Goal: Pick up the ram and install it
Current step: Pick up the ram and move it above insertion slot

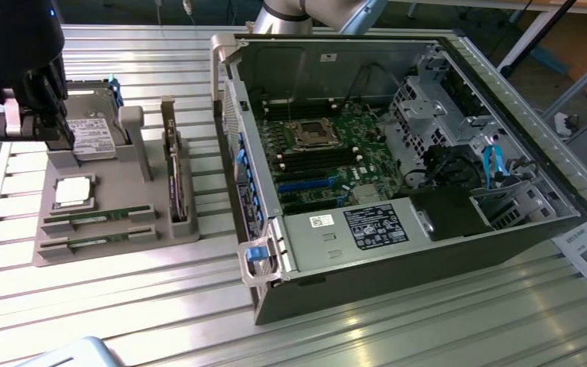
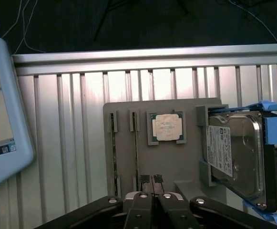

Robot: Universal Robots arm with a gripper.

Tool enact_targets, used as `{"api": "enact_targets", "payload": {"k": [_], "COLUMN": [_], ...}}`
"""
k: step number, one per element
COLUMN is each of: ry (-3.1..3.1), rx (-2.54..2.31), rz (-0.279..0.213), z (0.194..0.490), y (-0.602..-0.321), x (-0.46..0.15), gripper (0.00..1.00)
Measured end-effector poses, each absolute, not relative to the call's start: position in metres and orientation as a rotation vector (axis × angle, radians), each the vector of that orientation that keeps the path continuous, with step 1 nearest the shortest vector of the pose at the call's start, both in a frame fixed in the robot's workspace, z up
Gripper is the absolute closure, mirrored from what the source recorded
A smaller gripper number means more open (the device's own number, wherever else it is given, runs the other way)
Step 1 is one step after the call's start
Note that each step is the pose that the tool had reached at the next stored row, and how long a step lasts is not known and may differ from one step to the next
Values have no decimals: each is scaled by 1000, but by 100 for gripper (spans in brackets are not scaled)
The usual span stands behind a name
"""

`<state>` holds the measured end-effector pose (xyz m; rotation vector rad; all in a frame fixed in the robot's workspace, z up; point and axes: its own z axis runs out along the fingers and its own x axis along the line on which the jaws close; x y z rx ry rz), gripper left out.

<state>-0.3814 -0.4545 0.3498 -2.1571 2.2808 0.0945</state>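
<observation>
Two fingers pinched tight together on the gripper (image 2: 151, 183), wrist pointing down, hovering over the gray tray (image 1: 120, 187). Both ram (image 1: 100, 216) sticks lie slotted at the tray's end, away from the hard drive (image 1: 95, 134). Bare table (image 1: 375, 336) slats separate the tray's edge from the open computer case (image 1: 375, 279).

A robotics lab or workshop: a ribbed aluminium desk (image 1: 120, 306) carries an open computer case (image 1: 314, 69) at frame centre and a grey parts fixture (image 1: 135, 187) at the exterior view's left.
</observation>
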Motion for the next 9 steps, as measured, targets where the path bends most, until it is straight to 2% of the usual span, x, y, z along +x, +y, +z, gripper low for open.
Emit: {"api": "enact_targets", "payload": {"k": [9], "ry": [2280], "rx": [-2157], "rz": [94], "z": [339], "y": [-456], "x": [-381], "gripper": [90]}}
